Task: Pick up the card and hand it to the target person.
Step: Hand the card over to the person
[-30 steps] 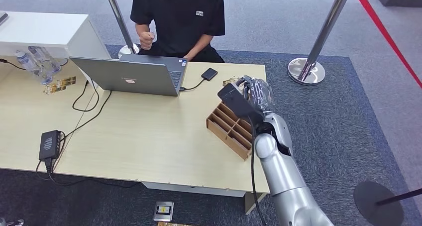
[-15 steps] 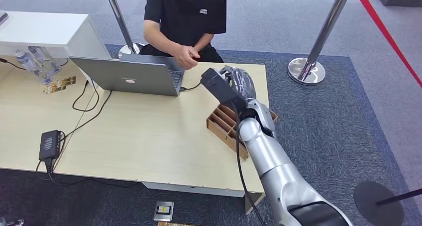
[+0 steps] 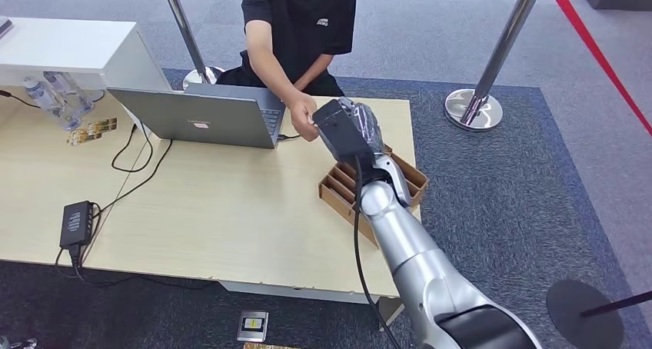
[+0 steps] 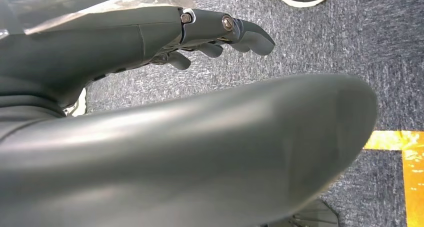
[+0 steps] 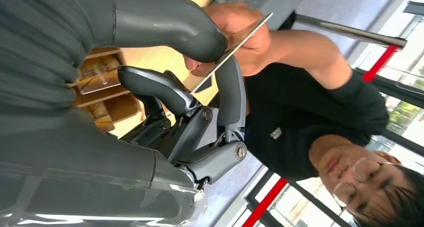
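In the right wrist view the thin card (image 5: pixel 239 39) shows edge-on, pinched between the thick grey thumb and a dark finger (image 5: pixel 230 93) of my right hand (image 5: pixel 200 72). The person's hand (image 5: pixel 235 29) is closed on the card's far end. From the head view, my right hand (image 3: pixel 360 127) is stretched over the table's far edge beside the laptop, meeting the person's hand (image 3: pixel 305 124); the person (image 3: pixel 300 22) in a black shirt leans in from behind the table. My left hand (image 4: pixel 210 34) hangs above the carpet, fingers extended and holding nothing.
A wooden divided box (image 3: pixel 347 191) sits on the table (image 3: pixel 231 211) under my right forearm. An open laptop (image 3: pixel 200 118) stands left of the handover, with cables and a black power adapter (image 3: pixel 75 222) further left. Steel posts (image 3: pixel 473 107) and a red rope stand behind.
My right arm has swung left and forward from above the wooden box to the laptop's corner. The person has leaned in and reached out, now holding the card's end.
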You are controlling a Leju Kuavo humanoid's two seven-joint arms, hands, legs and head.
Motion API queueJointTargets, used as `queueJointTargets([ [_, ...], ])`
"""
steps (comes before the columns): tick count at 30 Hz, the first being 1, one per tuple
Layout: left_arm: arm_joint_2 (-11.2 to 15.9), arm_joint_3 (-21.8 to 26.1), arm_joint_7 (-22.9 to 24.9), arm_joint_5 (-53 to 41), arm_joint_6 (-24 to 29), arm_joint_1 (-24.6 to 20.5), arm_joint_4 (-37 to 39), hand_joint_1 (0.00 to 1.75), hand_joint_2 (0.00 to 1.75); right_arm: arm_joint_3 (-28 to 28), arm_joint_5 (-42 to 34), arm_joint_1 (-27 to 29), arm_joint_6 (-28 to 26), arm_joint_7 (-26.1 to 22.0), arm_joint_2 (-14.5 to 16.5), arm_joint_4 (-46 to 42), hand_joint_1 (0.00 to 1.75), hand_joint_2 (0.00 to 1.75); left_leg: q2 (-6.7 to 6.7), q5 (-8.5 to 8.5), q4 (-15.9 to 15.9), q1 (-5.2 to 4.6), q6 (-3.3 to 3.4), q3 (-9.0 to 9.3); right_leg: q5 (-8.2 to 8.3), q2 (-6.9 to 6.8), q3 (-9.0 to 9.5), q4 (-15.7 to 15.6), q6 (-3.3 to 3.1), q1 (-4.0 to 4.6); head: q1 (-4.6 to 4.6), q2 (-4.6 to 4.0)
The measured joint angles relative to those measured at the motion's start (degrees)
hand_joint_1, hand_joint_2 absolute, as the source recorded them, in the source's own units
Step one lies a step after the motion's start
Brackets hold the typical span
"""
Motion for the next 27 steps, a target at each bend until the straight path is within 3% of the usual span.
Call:
queueJointTargets([
  [11,-0.1,0.0,0.37,0.03,0.36,-0.02,0.0,0.0,0.0,4.98,-4.49,-0.27,-0.1,1.15,0.1,1.19,1.27,1.75,0.0,0.0,0.0,0.0,0.0,0.0,0.0,0.0,0.0,0.0,0.0,0.0,0.01,0.0],
  [14,-0.1,0.0,0.42,0.0,0.36,-0.04,0.0,0.0,0.0,6.14,-4.72,-0.45,-0.12,1.69,0.1,1.89,0.83,1.75,0.0,0.0,0.0,0.0,0.0,0.0,0.0,0.0,-0.01,0.0,0.0,0.0,0.0,0.0],
  [15,-0.1,0.0,0.43,0.0,0.36,-0.04,0.0,0.0,0.0,6.56,-4.75,-0.53,-0.12,1.92,0.1,2.17,0.55,1.75,0.0,0.0,0.0,0.0,0.0,-0.01,0.0,0.0,-0.01,0.0,0.0,0.0,0.0,0.0],
  [18,-0.1,0.0,0.44,-0.02,0.36,-0.05,0.0,0.0,0.0,7.55,-4.74,-0.66,-0.12,2.54,0.11,2.88,0.04,1.75,0.0,0.0,0.0,0.0,0.0,-0.01,0.0,0.0,-0.02,0.0,0.0,0.0,0.0,0.0],
  [21,-0.1,0.0,0.46,-0.14,0.36,-0.05,0.0,0.0,0.0,8.3,-4.4,-0.71,-0.25,3.19,0.11,3.53,0.0,1.75,0.0,0.0,0.0,0.0,0.0,-0.01,0.0,0.0,-0.02,0.0,-0.01,0.0,0.0,0.0],
  [25,-0.13,0.0,0.54,-0.31,0.36,-0.06,0.0,0.0,0.0,9.13,-3.72,-0.79,-1.06,4.25,0.11,4.39,0.0,0.0,0.0,0.0,0.0,0.0,0.0,-0.01,0.0,0.0,-0.02,0.0,0.0,0.0,0.01,0.0],
  [27,-0.13,0.0,0.6,-0.35,0.36,-0.07,0.0,0.0,0.0,9.34,-3.58,-0.84,-1.59,4.58,0.11,4.8,0.0,0.0,0.0,0.0,0.0,0.0,0.0,-0.01,0.0,0.0,-0.02,0.0,0.0,0.0,0.01,0.0],
])
